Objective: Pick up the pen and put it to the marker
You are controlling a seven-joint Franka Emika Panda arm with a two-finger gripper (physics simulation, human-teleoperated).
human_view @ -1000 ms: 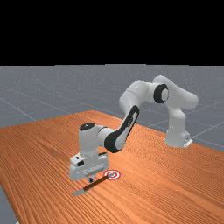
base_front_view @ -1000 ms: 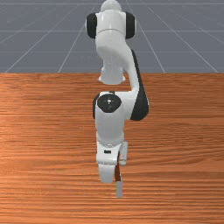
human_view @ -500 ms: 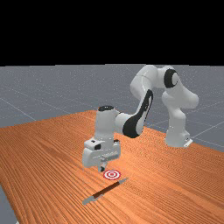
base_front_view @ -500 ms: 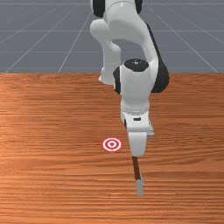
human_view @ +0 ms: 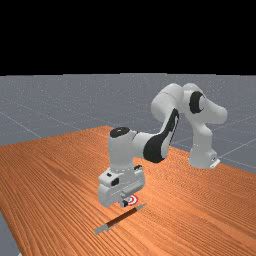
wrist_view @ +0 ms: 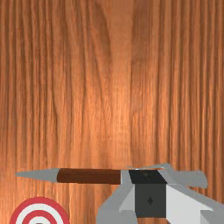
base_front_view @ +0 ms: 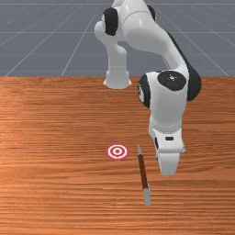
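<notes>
Here in the far view, the arm [human_view: 201, 145] reaches in from the right, and the gripper [human_view: 125, 203] hangs upright over the wooden table [human_view: 60, 185], its fingers [human_view: 124, 204] drawn together and holding nothing! And there's the pen [human_view: 121, 217], lying flat on the wood, slanted, blunt grey end towards us, pointed end aimed up to the far view's right. The fingertips sit just above its line in this picture, wood showing between. Right behind the gripper, partly covered, peeks the red-and-white target [human_view: 133, 200], near the pen's pointed end.

Over to the front view: the hand is on the front view's right of the pen, tilting nowhere, pointing straight down. The pen runs lengthwise, its brown barrel in plain sight, point towards the arm's base, and the target lies apart from it on the front view's left, level with that pointed end.

And the wrist view: the closed fingers cross the sight of the pen near its blunt grey end, the brown barrel and point stretching out to one side, the target just beside that point.
</notes>
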